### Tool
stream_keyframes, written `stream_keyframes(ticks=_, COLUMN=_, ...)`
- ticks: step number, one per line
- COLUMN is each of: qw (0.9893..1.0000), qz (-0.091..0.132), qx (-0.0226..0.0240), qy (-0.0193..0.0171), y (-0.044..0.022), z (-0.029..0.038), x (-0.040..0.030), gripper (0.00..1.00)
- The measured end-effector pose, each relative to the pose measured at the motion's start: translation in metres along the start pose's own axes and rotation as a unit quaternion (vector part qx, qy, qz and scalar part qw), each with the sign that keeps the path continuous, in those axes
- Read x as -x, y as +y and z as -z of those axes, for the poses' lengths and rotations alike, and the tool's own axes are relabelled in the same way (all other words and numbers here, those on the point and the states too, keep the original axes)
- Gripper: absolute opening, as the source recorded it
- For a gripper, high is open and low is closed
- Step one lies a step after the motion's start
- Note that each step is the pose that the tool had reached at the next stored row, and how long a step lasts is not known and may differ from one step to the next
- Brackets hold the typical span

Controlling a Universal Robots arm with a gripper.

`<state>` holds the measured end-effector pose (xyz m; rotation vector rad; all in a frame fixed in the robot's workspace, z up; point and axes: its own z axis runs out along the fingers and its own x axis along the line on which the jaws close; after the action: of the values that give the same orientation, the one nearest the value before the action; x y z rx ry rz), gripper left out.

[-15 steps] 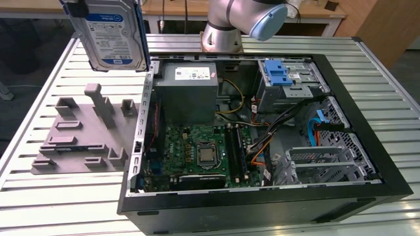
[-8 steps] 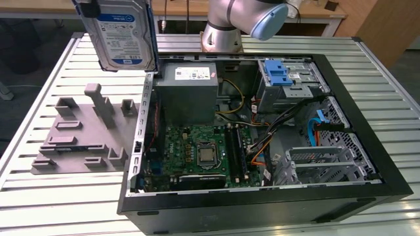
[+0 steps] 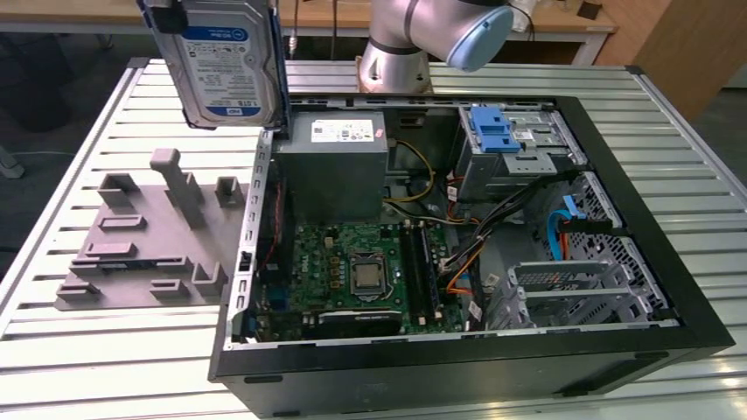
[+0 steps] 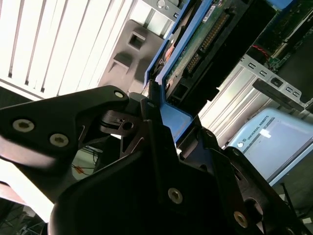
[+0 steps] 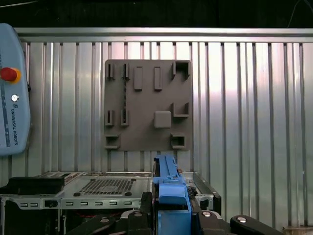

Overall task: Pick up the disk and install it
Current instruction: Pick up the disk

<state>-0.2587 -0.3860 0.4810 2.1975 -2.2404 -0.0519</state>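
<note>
At the exterior view's left a grey plate [image 3: 140, 254] lies flat on the slatted worktop [image 3: 105, 367], a thin dark memory stick in one pair of its slots. Above its far corner hangs the disk [image 3: 227, 66], lifted well clear of the worktop. Its long axis is near upright with a slight lean, its label faces that camera, and a blue rail runs down the edge nearer the case [image 3: 467, 376].

The hand [image 4: 178, 122] holds it from above. In the second wrist view the black fingers [image 4: 154, 127] are clamped on the blue rail at one end, and the disk's circuit-board side and connector run away from them. So the disk lies straight out from the fingertips, along the hand's own line, pointing down. Its lower end sits by the far end of the case's left wall, by the corner of the grey box [image 3: 338, 162].

Further right, inside the open case, a green board [image 3: 362, 267] lies flat on the floor. Past the box stands the cage [image 3: 508, 140] with its blue latch. I judge that to be the disk's seat. If so, the pick is done and the install is not.

The relation that counts is that the cage lies well off to the exterior view's right of the disk and lower, with the box between them. Whether the disk's upright axis suits the cage's mouth I cannot tell from here.
</note>
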Motion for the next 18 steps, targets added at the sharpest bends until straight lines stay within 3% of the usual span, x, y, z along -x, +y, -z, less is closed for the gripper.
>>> stream_keyframes(ticks=9, qw=1.0000, qz=0.000, qx=0.0002, qy=0.0000, y=-0.0078, z=0.0004, x=-0.0113, gripper=0.36)
stream_keyframes(ticks=17, qw=1.0000, qz=0.000, qx=0.0015, qy=0.0000, y=-0.0329, z=0.0011, x=-0.0120, gripper=0.36)
stream_keyframes(ticks=18, qw=1.0000, qz=0.000, qx=0.0017, qy=0.0000, y=-0.0383, z=0.0012, x=-0.0119, gripper=0.36)
